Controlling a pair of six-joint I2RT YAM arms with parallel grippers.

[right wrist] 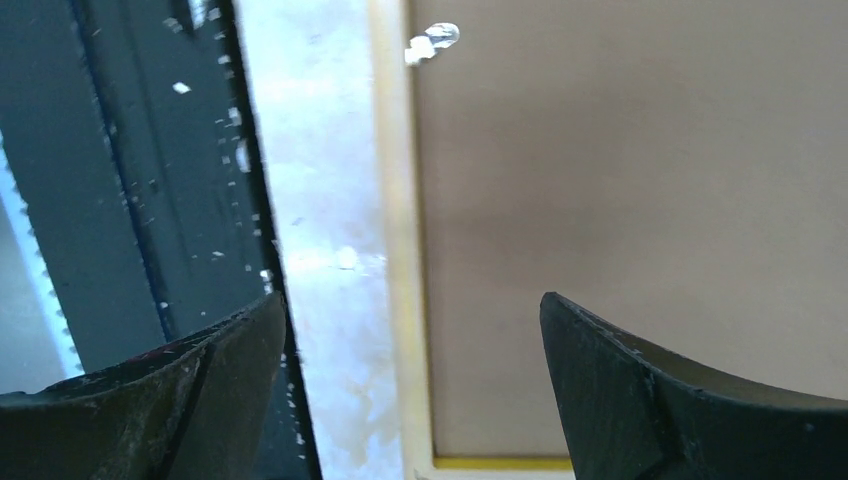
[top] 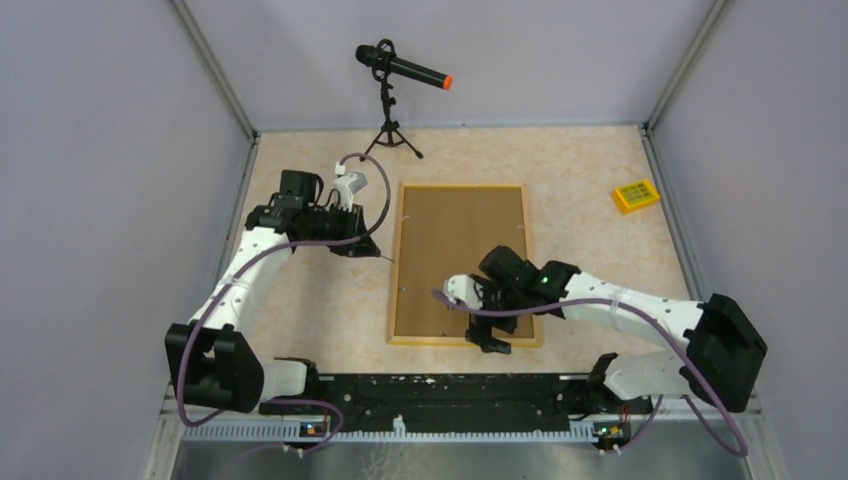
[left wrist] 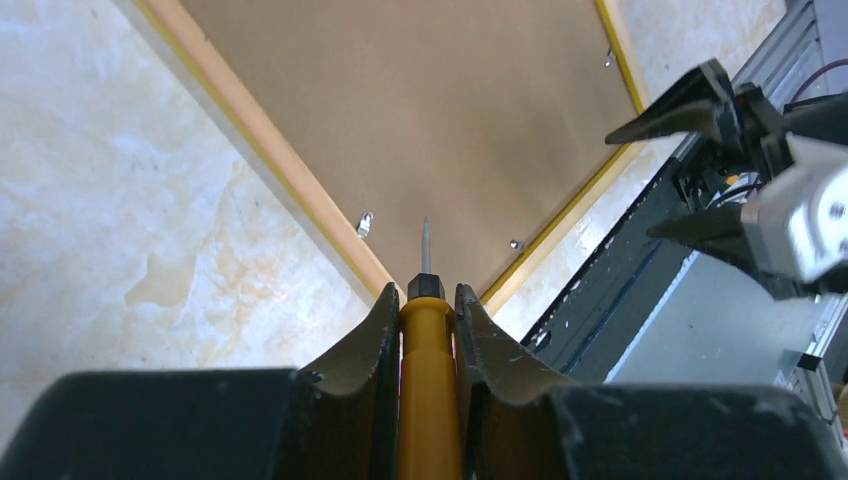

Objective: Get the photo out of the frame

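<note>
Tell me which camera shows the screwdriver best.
Left wrist view: the yellow-handled screwdriver sits clamped in the left pincer, tip aimed at the frame. Top view shows a thin sliver; right wrist view, nothing.

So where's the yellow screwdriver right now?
The screwdriver is clamped in the left gripper, seen in the left wrist view, its tip over the left edge of the face-down frame, close to a small metal clip.

High rear overview — wrist cameras close above shared frame (top: 450,240)
</note>
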